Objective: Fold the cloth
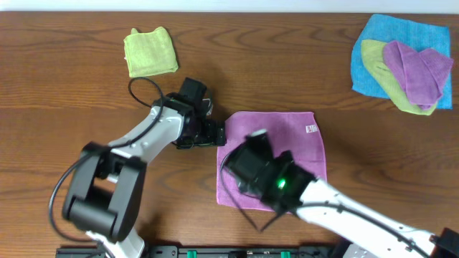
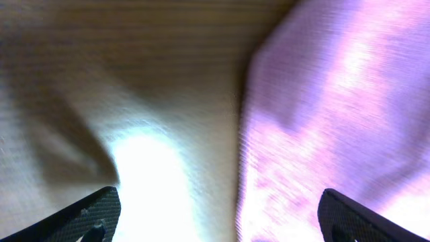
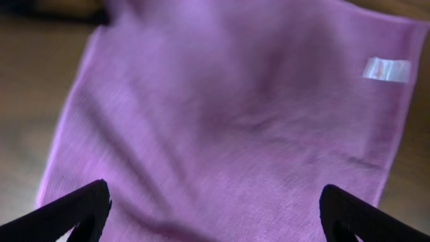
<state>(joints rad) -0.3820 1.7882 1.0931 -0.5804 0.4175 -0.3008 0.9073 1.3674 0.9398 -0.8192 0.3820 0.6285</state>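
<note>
The left arm (image 1: pixel 143 136) and right arm (image 1: pixel 337 209) both reach inward. The left pincer (image 2: pixel 215 218) gapes wide, empty; the right pincer (image 3: pixel 215 212) likewise stands spread, apparently gripping nothing.

The wooden counter (image 1: pixel 64 86) is brown, with grain running along its length. Towards its far left corner lies a folded green cloth (image 1: pixel 150 51), a rough square on its own. At the far right corner sits a pile. A blue cloth (image 1: pixel 380 32) is spread at the bottom, a second green cloth (image 1: pixel 379 63) lies crumpled on it, and a purple cloth (image 1: pixel 417 72) is draped on top, overlapping the green. The two groups lie well apart.
</note>
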